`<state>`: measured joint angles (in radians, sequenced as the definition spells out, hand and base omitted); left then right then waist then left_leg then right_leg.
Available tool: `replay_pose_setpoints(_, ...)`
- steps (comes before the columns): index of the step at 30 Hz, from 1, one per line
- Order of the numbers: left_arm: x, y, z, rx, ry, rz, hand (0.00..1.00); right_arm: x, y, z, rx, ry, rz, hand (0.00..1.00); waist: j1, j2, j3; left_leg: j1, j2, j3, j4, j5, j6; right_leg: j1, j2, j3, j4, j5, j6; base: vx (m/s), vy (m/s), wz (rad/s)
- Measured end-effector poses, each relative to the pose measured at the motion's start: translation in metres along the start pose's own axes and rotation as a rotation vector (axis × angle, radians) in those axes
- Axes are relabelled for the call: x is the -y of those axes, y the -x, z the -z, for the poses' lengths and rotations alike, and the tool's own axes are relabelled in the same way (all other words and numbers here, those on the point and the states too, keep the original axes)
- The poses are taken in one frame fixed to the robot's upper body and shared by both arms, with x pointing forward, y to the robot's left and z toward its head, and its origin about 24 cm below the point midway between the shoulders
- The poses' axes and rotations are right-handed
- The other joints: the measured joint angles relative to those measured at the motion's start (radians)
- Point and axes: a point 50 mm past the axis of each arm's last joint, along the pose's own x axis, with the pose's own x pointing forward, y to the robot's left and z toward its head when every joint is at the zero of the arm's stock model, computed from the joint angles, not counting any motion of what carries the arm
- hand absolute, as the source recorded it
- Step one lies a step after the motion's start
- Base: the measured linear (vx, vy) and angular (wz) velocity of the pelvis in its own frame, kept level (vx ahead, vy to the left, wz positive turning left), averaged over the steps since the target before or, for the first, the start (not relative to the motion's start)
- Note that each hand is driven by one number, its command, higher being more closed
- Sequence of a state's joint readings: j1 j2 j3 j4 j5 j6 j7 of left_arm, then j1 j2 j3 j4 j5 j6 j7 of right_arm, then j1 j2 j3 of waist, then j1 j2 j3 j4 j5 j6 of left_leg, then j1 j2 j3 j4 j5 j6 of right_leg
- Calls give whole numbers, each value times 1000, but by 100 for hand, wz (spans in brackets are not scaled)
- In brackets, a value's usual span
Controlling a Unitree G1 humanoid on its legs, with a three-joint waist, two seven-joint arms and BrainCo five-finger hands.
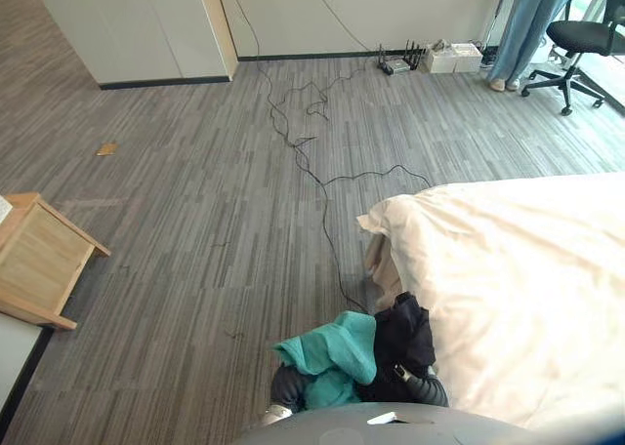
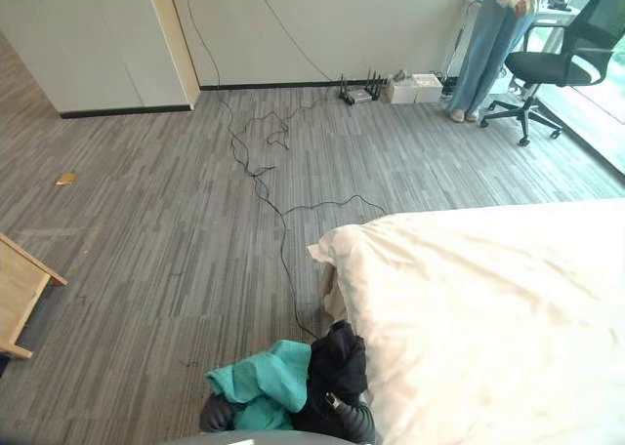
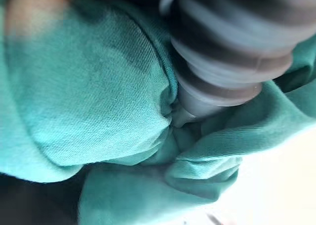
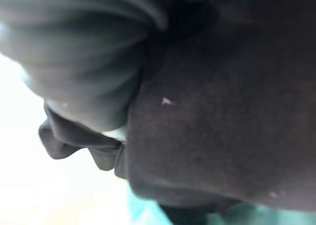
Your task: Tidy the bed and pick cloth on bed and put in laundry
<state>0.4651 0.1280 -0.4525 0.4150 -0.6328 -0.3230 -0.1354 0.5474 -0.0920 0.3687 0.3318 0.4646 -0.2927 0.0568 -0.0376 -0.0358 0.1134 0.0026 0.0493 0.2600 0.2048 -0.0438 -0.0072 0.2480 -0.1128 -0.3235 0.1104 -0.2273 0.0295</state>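
A teal cloth (image 1: 334, 357) and a black cloth (image 1: 402, 340) are bunched together low in front of me, just off the near left corner of the bed (image 1: 518, 279). The dark ribbed cover of my left hand (image 1: 286, 386) shows under the teal cloth, and the left wrist view has that cover (image 3: 232, 52) pressed into teal folds (image 3: 98, 101). My right hand (image 1: 427, 389) sits under the black cloth, which drapes over it in the right wrist view (image 4: 222, 121). A white duvet covers the bed.
A beige cloth (image 1: 381, 264) hangs at the bed's corner. A wooden nightstand (image 1: 39, 260) stands at the left. At the back right a person (image 1: 527, 25) stands beside a black office chair (image 1: 581, 40). A router and white boxes (image 1: 430, 60) sit by the wall.
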Motion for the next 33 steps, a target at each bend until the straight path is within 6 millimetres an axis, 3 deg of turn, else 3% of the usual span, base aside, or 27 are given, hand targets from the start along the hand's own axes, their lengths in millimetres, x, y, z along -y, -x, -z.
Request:
replay_pose_setpoints(2,7,-11,-7,-14,-32,-16,100,17,-4,-12,29,15,51,100,-4,16,70,-91,42,25,235,-28,7,54,4,-52,-9,9,-2,-84,-16,58)
replay_pose_setpoints(5,4,-12,-2,-66,-27,-54,100,31,-6,-20,23,61,63,100,-2,60,82,-85,47,53,197,-46,4,56,16,-71,-22,0,-9,-74,30,34)
replay_pose_setpoints(6,4,-13,-2,-70,-28,-59,100,31,-6,-20,18,63,60,100,-1,64,83,-80,46,62,176,-46,4,57,18,-72,-22,0,-9,-42,31,30)
replay_pose_setpoints(9,1,-16,-9,-48,-59,-95,100,27,-5,-20,-3,57,22,100,5,51,114,-98,63,111,187,-72,-2,87,19,-80,-45,-5,-27,-56,50,12)
replay_pose_setpoints(11,0,-15,-10,-46,-65,-119,100,29,-4,-19,-12,59,15,100,1,55,113,-125,95,152,164,-69,-8,103,22,-95,-56,-19,-13,-31,109,0)
replay_pose_setpoints(13,-2,-15,-10,-42,-81,-156,100,31,-2,-17,-22,52,16,100,3,54,111,-127,111,206,143,-36,42,123,20,-88,-60,-33,9,78,159,-5)
replay_pose_setpoints(14,-5,-13,-11,-43,-96,-187,100,33,-1,-16,-29,52,20,100,7,48,106,-125,98,226,147,-52,71,122,-2,-77,-57,-43,13,229,220,-23)
replay_pose_setpoints(15,-7,-12,-11,-39,-100,-233,100,33,-1,-16,-31,56,10,100,27,28,86,-125,67,250,153,-95,74,101,-44,-60,-37,-62,4,260,225,-25)
replay_pose_setpoints(16,-8,-12,-12,-35,-100,-251,100,34,-1,-15,-34,61,5,100,33,27,82,-125,53,253,155,-114,75,95,-59,-55,-26,-70,-8,368,247,-18)
replay_pose_setpoints(18,-15,-13,-11,-27,-94,-318,100,32,0,-15,-44,92,-27,100,30,39,68,-114,18,249,161,-154,116,-5,-125,-19,244,-54,20,392,233,20)
replay_pose_setpoints(20,-21,-11,-16,0,-102,-347,100,29,-3,-17,-38,94,-59,100,33,25,74,-70,-8,245,153,-184,120,-106,-191,20,526,-19,56,314,205,18)
replay_pose_setpoints(21,-24,-10,-20,23,-107,-359,100,27,-4,-17,-37,96,-81,100,38,14,80,-35,-31,234,139,-204,116,-175,-226,48,702,33,70,321,157,24)
replay_pose_setpoints(22,-30,-8,-23,38,-111,-379,100,24,-4,-17,-34,94,-104,100,37,-6,90,15,-57,206,112,-226,104,-248,-255,60,893,47,73,387,157,47)
replay_pose_setpoints(24,-36,-5,-19,21,-120,-399,100,23,-3,-20,-22,93,-126,100,24,2,88,91,-73,157,36,-220,88,-321,-247,37,994,30,47,375,111,64)
replay_pose_setpoints(27,-42,-2,-19,4,-145,-406,100,17,4,-24,8,67,-144,100,8,-1,91,178,-77,45,-39,-207,76,-440,-235,-26,859,-29,60,414,3,111)
replay_pose_setpoints(28,-43,-2,-18,-11,-149,-397,100,15,4,-25,14,51,-147,100,-1,-1,94,209,-71,-4,-57,-208,67,-470,-232,-39,715,-32,60,481,-89,128)
replay_pose_setpoints(30,-43,-3,-15,-49,-150,-371,100,14,2,-28,17,30,-151,100,0,16,104,258,-41,-61,-68,-227,37,-501,-199,-17,435,35,71,489,-146,111)
replay_pose_setpoints(32,-50,0,-14,-76,-171,-350,100,5,-1,-27,-2,18,-170,100,1,9,107,319,-12,-112,-67,-273,-24,-507,-185,64,135,186,115,634,-318,117)
replay_pose_setpoints(33,-52,3,-13,-80,-176,-350,100,2,-1,-26,-15,16,-181,100,2,5,109,351,4,-126,-60,-313,-45,-512,-185,93,146,210,115,573,-336,118)
